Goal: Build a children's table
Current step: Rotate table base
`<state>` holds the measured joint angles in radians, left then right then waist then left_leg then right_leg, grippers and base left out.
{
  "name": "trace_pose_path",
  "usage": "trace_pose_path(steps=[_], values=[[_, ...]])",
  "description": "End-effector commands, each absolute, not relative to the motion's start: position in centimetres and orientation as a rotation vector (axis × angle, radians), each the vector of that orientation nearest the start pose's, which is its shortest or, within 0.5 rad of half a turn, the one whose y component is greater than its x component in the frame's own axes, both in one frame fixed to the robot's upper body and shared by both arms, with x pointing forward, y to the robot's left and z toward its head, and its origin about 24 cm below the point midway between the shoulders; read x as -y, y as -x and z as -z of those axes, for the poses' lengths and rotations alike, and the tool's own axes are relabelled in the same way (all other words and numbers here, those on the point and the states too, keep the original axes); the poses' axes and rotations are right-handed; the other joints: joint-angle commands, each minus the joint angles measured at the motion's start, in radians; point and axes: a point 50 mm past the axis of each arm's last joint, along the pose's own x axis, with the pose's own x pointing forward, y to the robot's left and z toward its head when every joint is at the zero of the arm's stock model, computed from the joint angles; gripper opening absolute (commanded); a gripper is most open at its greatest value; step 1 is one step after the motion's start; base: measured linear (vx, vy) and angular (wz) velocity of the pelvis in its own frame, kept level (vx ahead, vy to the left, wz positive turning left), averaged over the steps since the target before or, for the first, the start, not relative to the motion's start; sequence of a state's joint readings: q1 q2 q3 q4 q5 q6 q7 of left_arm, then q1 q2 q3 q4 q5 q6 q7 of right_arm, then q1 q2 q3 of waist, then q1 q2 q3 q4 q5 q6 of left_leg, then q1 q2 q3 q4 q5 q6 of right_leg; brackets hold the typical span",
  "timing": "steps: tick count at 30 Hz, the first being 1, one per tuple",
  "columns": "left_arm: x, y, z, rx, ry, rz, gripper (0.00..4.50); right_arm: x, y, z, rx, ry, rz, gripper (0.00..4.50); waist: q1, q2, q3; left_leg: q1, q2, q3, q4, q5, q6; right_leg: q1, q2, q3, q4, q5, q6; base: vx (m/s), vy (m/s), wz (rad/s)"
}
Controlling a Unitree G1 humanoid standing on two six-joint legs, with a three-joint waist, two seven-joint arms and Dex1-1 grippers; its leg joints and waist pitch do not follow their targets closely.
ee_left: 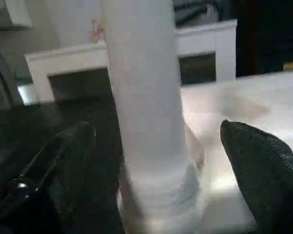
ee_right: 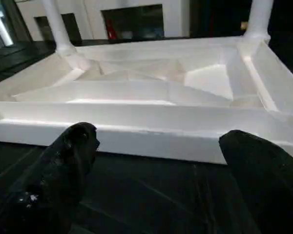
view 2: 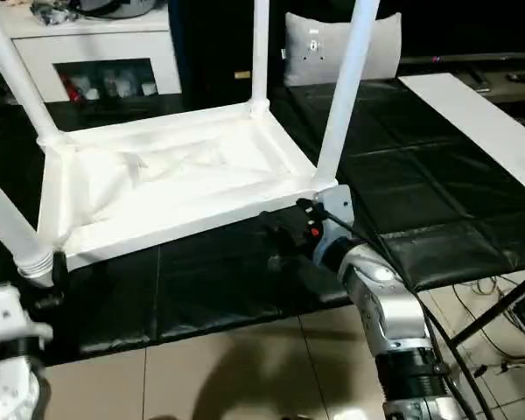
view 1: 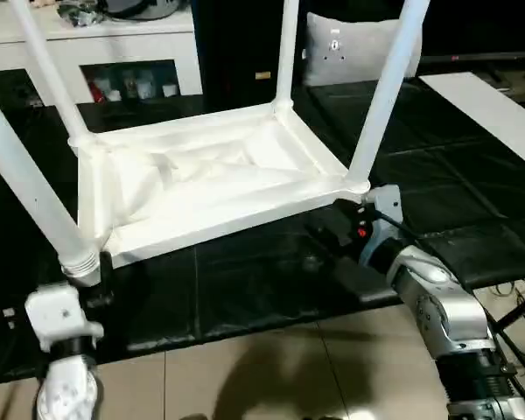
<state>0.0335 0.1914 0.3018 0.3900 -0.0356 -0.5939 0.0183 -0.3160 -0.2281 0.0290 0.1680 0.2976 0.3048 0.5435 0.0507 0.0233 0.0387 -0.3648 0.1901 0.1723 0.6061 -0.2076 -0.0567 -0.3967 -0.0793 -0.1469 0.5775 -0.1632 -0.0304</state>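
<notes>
Our tabletop (view 1: 210,188) lies upside down on the black mat (view 1: 245,289), 4 legs standing in it. Left claw (ee_left: 151,146) gapes wide around leg 4 (view 1: 31,197) at the near-left corner; right claw (ee_right: 156,141) hangs open just beside the near edge.

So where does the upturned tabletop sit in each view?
Left eye: tabletop in the centre, underside up.
Right eye: left of centre.
Left wrist: the pale surface behind the close-up leg.
Right wrist: straight ahead, near rim facing the camera.
Shared landmark: the white cabinet behind it.
</notes>
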Motion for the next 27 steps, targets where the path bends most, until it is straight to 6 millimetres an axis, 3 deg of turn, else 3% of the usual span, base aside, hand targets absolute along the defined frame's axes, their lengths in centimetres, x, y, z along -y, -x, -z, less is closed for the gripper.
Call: trace_pose_path(steps=[1,4,7,12,15,16,18,20,21,24,25,26,27], values=[[-27.7,-23.4,-4.3,0.231,-0.192,-0.314,4.48,14.1,-30.4,-6.9,-0.160,-0.076,-0.639,4.50,0.002,0.007,-0.054,0.012,0.052,-0.024,-0.082,-0.246,0.036,0.046,-0.078,0.072,-0.077,-0.332,-0.064,0.000,0.000,0.00],[-28.2,-24.5,-5.7,0.242,-0.184,-0.320,4.48,14.0,-30.5,-6.9,-0.163,-0.072,-0.638,4.50,0.004,0.010,-0.055,0.010,0.054,-0.024,-0.081,-0.226,0.023,0.048,-0.077,0.074,-0.067,-0.264,-0.100,0.000,0.000,0.00],[-28.7,-25.4,-6.0,0.232,-0.168,-0.297,4.48,14.2,-30.6,-6.7,-0.183,-0.065,-0.625,4.50,0.004,0.011,-0.059,0.010,0.049,-0.020,-0.078,-0.207,0.027,0.049,-0.075,0.076,-0.063,-0.229,-0.113,0.000,0.000,0.00],[-28.3,-26.9,-6.5,0.201,-0.065,-0.076,4.48,15.3,-30.9,-5.3,-0.289,-0.046,-0.523,4.50,0.008,0.014,-0.061,0.012,0.047,-0.017,-0.076,-0.190,0.012,0.049,-0.078,0.078,-0.058,-0.219,-0.141,0.000,0.000,0.00],[-26.5,-26.9,-6.7,0.150,0.036,0.193,4.48,16.5,-31.3,-4.1,-0.358,-0.016,-0.425,4.50,0.012,0.005,-0.058,0.016,0.049,-0.014,-0.078,-0.211,-0.003,0.046,-0.083,0.081,-0.056,-0.273,-0.154,0.000,0.000,0.00],[-25.7,-26.6,-6.8,0.123,0.060,0.316,4.48,16.9,-31.5,-3.6,-0.381,0.006,-0.394,4.50,0.013,0.002,-0.055,0.021,0.051,-0.011,-0.079,-0.226,-0.003,0.041,-0.080,0.082,-0.065,-0.299,-0.143,0.000,0.000,0.00],[-24.2,-25.9,-6.9,0.062,0.075,0.518,4.48,17.6,-31.9,-2.9,-0.408,0.034,-0.360,4.50,0.015,0.001,-0.052,0.021,0.053,-0.014,-0.084,-0.239,-0.014,0.039,-0.084,0.084,-0.058,-0.336,-0.149,0.000,0.000,0.00],[-23.3,-25.5,-7.0,0.023,0.082,0.628,4.48,18.0,-32.2,-2.5,-0.418,0.053,-0.341,4.50,0.018,-0.003,-0.048,0.033,0.052,-0.007,-0.083,-0.273,-0.022,0.029,-0.080,0.090,-0.068,-0.370,-0.138,0.000,0.000,0.00],[-22.3,-25.2,-7.2,-0.001,0.096,0.731,4.48,18.4,-32.7,-2.1,-0.425,0.073,-0.317,4.50,0.019,-0.008,-0.046,0.028,0.047,-0.006,-0.083,-0.271,-0.022,0.033,-0.078,0.094,-0.066,-0.383,-0.137,0.000,0.000,0.00],[-20.7,-24.9,-7.7,-0.024,0.118,0.873,4.48,18.6,-33.4,-1.9,-0.436,0.089,-0.301,4.50,0.019,-0.010,-0.046,0.026,0.047,-0.004,-0.084,-0.259,-0.021,0.037,-0.078,0.098,-0.062,-0.391,-0.131,0.000,0.000,0.00],[-20.1,-24.8,-7.9,-0.034,0.125,0.921,4.48,18.5,-33.6,-1.9,-0.439,0.089,-0.298,4.50,0.017,-0.018,-0.046,0.023,0.045,-0.003,-0.083,-0.252,-0.017,0.040,-0.077,0.099,-0.064,-0.398,-0.126,0.000,0.000,0.00],[-20.1,-24.8,-7.9,-0.034,0.125,0.921,4.48,18.5,-33.6,-1.9,-0.439,0.089,-0.298,4.50,0.018,-0.017,-0.047,0.023,0.044,-0.003,-0.082,-0.248,-0.019,0.040,-0.077,0.100,-0.059,-0.401,-0.126,0.000,0.000,0.00],[-18.8,-24.7,-8.2,-0.045,0.130,1.004,4.48,18.5,-34.0,-1.9,-0.444,0.084,-0.297,4.50,0.015,-0.022,-0.045,0.023,0.043,-0.001,-0.080,-0.246,-0.015,0.038,-0.078,0.101,-0.062,-0.419,-0.120,0.000,0.000,0.00]])
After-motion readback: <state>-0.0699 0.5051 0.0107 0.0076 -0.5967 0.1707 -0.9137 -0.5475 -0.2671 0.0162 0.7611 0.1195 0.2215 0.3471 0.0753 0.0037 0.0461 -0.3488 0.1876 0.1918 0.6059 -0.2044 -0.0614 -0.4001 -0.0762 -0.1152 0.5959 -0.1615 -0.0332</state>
